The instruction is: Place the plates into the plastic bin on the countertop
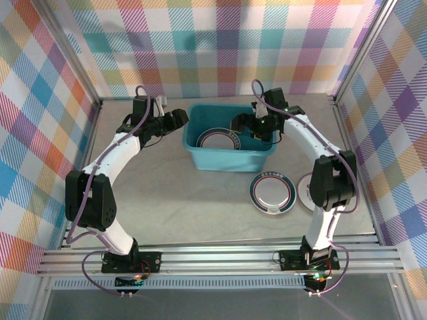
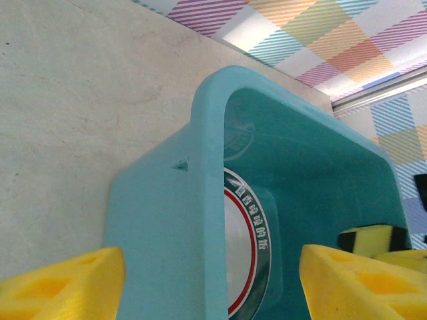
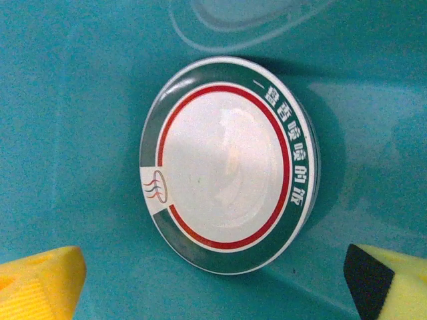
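Hovering low inside the teal plastic bin (image 1: 223, 160), the right gripper (image 1: 248, 125) has its jaws spread wide and grasps nothing. In the right wrist view its yellow fingers (image 3: 40, 283) frame the green-rimmed plate (image 3: 230, 163), which lies apart from them on the bin's floor, white centre and red ring facing up. That reads as a drop completed: the plate sits low and flat towards the left side of the bin, leaving floor free for others.

The left gripper (image 2: 213, 287) is also released, one finger outside the bin's left wall and the other inside, with the lipped rim between them but not pinched. It seems placed there to stop the light tub sliding on the bench (image 1: 167, 193) while plates go in.

Two more plates wait on the bench, right of the bin and near the right arm: a loose plate (image 1: 272, 192) in plain sight and a half-hidden plate (image 1: 303, 193) partly behind the arm. Judging by this, the task is early, and the next reach probably falls to the right arm, since both lie on its side
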